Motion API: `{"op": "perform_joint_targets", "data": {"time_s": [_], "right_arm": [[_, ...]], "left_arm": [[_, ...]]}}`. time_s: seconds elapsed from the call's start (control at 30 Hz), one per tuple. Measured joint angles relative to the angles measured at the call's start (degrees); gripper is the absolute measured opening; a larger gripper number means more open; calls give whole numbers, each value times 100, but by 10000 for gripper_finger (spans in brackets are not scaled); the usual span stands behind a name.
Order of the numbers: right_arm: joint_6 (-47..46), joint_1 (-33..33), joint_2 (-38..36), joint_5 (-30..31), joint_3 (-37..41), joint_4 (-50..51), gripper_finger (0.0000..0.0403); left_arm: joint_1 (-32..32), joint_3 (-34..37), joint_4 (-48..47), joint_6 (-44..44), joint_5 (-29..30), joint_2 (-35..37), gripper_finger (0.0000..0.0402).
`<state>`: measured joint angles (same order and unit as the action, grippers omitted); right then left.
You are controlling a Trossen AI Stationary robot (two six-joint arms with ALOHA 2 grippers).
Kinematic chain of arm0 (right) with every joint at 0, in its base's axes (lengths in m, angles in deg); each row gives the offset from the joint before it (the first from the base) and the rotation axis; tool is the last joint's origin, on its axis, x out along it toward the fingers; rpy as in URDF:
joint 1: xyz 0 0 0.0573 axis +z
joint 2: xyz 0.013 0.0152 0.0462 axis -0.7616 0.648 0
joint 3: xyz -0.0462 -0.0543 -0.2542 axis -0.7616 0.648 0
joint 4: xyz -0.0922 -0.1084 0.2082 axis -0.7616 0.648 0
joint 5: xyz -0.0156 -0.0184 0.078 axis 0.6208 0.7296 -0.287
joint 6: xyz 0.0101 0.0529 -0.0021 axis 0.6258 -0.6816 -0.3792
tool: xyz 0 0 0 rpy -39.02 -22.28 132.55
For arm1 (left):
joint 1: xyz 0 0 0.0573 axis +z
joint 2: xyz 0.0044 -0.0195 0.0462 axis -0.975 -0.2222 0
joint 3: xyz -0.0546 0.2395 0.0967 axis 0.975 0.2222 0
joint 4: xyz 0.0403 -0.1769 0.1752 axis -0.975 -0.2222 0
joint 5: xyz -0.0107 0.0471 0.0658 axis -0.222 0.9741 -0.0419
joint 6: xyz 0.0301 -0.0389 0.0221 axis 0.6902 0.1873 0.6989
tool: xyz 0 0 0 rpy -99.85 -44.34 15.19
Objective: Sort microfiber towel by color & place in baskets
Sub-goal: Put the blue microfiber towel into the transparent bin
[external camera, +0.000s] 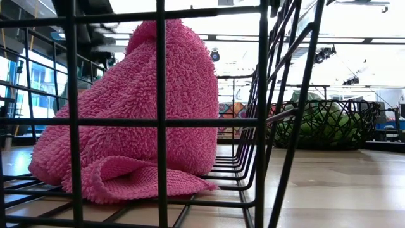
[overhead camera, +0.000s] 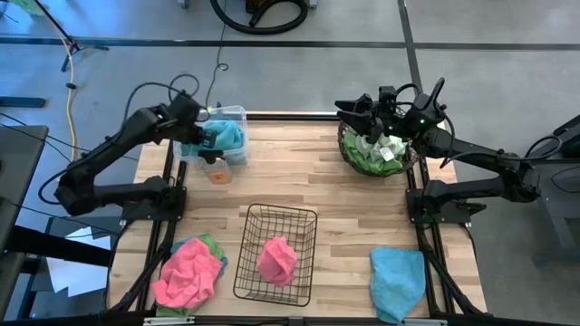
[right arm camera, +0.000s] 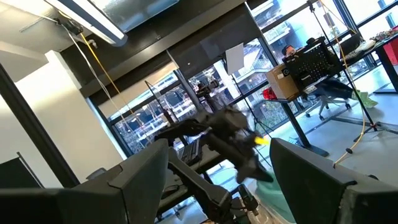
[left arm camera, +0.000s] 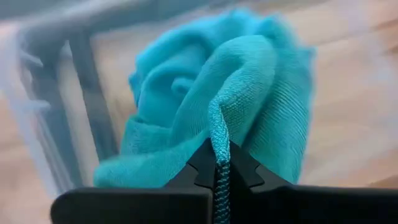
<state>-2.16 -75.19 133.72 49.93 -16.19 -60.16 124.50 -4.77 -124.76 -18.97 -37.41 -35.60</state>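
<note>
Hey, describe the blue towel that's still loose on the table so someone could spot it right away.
Start at the black wire basket at the table's front middle. On its right-arm side, a light blue towel lies flat on bare wood. The other blue towel sits in the clear bin.

- I see a crumpled light blue microfiber towel (overhead camera: pixel 226 138) in the clear plastic rectangular bin (overhead camera: pixel 237 112) near the bench's far-left corner.
- Lime green towels (overhead camera: pixel 370 156) fill the dark round woven wire basket (overhead camera: pixel 346 150) at the far-right corner.
- One bunched pink towel (overhead camera: pixel 276 260) sits in the black rectangular wire basket (overhead camera: pixel 249 263) at the near edge, centre.
- A pink-over-green pile (overhead camera: pixel 188 274) lies near-left; another light blue cloth (overhead camera: pixel 398 281) lies flat near-right.
</note>
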Motion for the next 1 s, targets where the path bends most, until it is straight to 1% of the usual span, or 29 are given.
{"op": "perform_joint_targets", "data": {"time_s": [0.13,0.3,0.43,0.67,0.8,1.0], "right_arm": [[-3,0,0,0,0,1,277],[-50,1,0,0,0,45,277],[-96,0,0,-11,0,172,277],[-113,0,0,-31,0,275,277],[-111,2,0,-33,0,366,277],[-106,1,0,-35,0,536,277]], "left_arm": [[221,381,599,-278,-32,-256,0],[472,428,1248,-286,-78,-857,0],[672,428,1341,-290,-277,-1387,0],[747,428,1322,-297,-346,-2212,0],[747,426,1322,-296,-376,-2365,12],[747,405,1283,-439,-434,-2251,54]]}}
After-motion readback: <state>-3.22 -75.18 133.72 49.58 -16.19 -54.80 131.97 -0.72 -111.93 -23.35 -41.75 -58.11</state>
